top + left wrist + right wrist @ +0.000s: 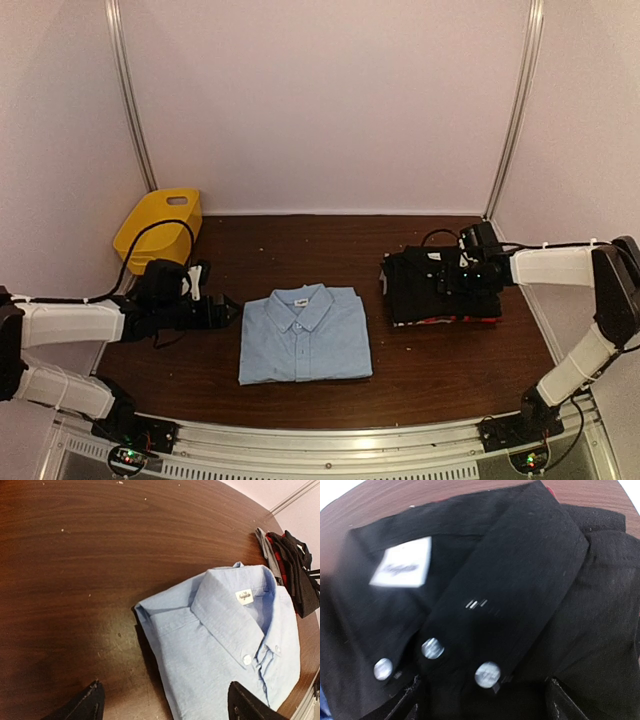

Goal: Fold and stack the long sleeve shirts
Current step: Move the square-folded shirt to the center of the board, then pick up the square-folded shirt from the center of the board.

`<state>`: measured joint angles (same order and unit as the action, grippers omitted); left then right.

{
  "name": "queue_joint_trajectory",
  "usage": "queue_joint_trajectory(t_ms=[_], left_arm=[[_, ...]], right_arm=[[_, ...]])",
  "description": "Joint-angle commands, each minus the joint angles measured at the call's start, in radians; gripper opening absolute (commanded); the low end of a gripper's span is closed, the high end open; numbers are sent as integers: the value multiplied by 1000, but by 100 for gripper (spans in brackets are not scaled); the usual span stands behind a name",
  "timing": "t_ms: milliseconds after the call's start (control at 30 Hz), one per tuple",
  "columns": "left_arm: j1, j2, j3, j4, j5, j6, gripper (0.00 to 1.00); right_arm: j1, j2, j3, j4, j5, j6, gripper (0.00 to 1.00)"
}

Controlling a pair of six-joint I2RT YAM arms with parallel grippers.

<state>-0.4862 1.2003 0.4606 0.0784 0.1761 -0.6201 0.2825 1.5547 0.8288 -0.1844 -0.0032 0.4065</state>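
Left gripper (pixel 226 312): released, fingers spread wide, nothing between them. It sits low over the table (pixel 300 250) at centre left of the top view, tips just beside the left edge of the light blue shirt (pixel 305 335); can't tell if they touch the cloth. In the left wrist view both dark fingertips (pixel 87 705) show at the bottom edge, with the shirt's folded corner and collar just ahead of them.

Light blue shirt: folded into a neat rectangle, flat on the table in the middle of the top view, collar toward the top of the frame, buttoned, small white tag inside the neck.

Right gripper (pixel 447 281): also released, jaws apart, not clamped on anything. It hangs right over the black shirt (pixel 415 292) at centre right of the top view. The right wrist view is filled by the black collar, a white label (pixel 402 562) at upper left and three pale buttons (pixel 432 648) low in the frame; contact unclear.

Black shirt: folded, lying on top of a red-edged shirt (pixel 440 321), whose edge peeks out along the lower side of the stack.

Yellow basket (pixel 160 225): upper left, against the wall, well apart from both shirts.
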Motion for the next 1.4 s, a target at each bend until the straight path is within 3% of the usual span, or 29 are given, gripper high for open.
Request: queue_joint_trajectory(t_ms=[0,133,300,600,1167,1367], left_arm=[[0,-7,-31,51,17,-20,88],[0,22,-35,73,35,-30,95],[0,79,-23,119,113,-28,98],[0,179,-21,188,276,-43,96],[0,242,-88,227,277,-76,86],[-2,281,-126,320,326,-115,68]], right_arm=[[68,-106,2,-115,-2,44,84],[153,-214,19,-166,59,76,84],[304,-279,-6,-118,-7,131,84],[520,-112,-19,77,-132,213,83],[562,185,-80,396,-309,313,75],[566,229,-126,539,-365,372,64]])
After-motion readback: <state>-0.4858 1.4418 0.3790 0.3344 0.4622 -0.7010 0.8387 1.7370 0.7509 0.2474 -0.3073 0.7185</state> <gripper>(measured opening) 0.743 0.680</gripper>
